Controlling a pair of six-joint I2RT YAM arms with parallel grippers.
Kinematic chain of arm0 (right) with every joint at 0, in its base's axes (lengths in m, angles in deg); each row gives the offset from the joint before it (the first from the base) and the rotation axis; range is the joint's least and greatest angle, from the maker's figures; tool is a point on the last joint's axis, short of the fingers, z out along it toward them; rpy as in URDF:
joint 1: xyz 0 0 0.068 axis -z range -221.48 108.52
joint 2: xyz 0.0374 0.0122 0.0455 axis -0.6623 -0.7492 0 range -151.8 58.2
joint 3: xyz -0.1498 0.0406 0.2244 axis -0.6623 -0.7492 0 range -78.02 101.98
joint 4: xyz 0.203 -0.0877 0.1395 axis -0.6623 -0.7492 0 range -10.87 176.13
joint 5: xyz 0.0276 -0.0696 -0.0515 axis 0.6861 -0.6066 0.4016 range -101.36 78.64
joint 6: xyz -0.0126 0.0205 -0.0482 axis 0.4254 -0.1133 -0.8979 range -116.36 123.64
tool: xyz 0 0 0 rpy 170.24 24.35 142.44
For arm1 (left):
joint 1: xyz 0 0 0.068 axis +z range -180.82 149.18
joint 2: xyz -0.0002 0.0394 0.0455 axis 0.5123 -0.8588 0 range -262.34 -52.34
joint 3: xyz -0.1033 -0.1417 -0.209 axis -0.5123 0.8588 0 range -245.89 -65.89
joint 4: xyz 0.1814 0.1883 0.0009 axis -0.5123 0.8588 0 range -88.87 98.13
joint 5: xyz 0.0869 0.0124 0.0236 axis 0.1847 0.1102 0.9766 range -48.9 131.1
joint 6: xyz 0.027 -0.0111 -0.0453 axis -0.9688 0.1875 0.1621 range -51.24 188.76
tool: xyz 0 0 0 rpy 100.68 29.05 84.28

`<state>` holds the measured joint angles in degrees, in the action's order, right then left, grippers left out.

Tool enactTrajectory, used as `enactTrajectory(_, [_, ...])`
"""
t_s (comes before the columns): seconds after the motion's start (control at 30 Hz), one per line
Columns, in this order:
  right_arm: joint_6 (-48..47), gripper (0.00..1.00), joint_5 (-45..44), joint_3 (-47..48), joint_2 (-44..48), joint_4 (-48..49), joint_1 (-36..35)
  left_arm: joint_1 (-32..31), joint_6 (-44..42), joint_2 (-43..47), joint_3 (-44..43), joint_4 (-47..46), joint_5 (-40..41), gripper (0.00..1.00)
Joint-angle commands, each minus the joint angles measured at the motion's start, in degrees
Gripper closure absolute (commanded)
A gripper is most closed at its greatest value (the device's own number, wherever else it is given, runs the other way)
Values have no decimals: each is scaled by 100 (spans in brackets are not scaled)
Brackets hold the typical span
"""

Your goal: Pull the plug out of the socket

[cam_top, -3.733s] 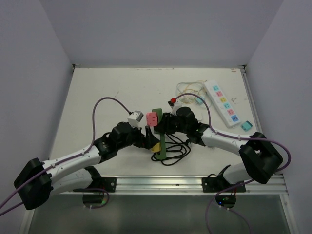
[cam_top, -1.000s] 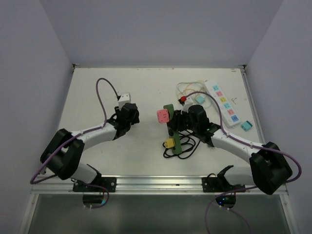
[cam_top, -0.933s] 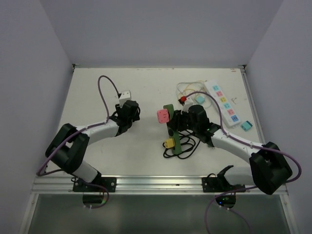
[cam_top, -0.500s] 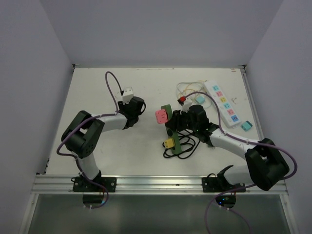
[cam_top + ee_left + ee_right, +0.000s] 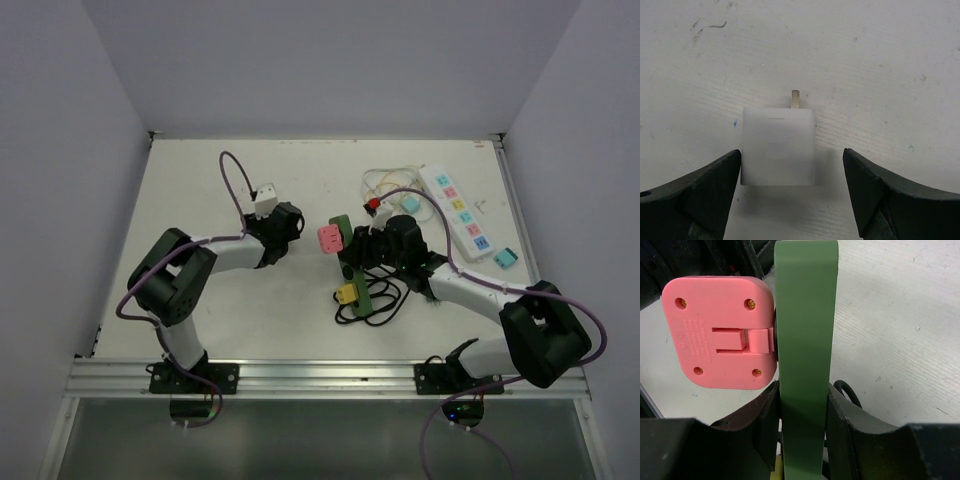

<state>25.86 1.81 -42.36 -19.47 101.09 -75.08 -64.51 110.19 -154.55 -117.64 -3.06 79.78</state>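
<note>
A white plug lies on the table left of centre, one metal prong pointing away from the wrist. My left gripper stands open around this plug; the left finger sits close beside it and the right finger stands well apart. The green socket strip stands on edge at centre, with a pink plug and a yellow plug on it. My right gripper is shut on that green strip, just below the pink plug.
A white power strip lies at the back right with beige cables and a teal adapter near it. Another teal adapter sits by the right edge. A black cable coil lies under the right arm.
The left arm carried the white plug away from the green strip to the left and set it on the table; its jaws have opened and let it go. The right gripper has moved a little sideways, keeping its grip.
</note>
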Motion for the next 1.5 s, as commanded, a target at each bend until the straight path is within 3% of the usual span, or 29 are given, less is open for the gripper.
enactTrajectory(0.0, [-112,100,186,29,-82,147,3,-41,322,316,42,137,35,13])
enactTrajectory(0.3, [-130,100,248,55,-108,86,3,-50,-20,1932,489,173,-1141,1])
enactTrajectory(0.53, [-147,100,309,38,-90,130,3,-50,-293,3180,1201,-678,-3344,1])
enactTrajectory(0.67, [-130,100,388,20,-108,182,3,-76,-171,3304,1527,-1347,-4411,1])
enactTrajectory(1.0, [-139,100,423,-33,-73,262,3,-656,-170,2769,1114,-1734,-4527,4])
enactTrajectory(1.47, [-121,100,520,-50,-90,341,3,-788,172,2364,965,-1735,-3947,33])
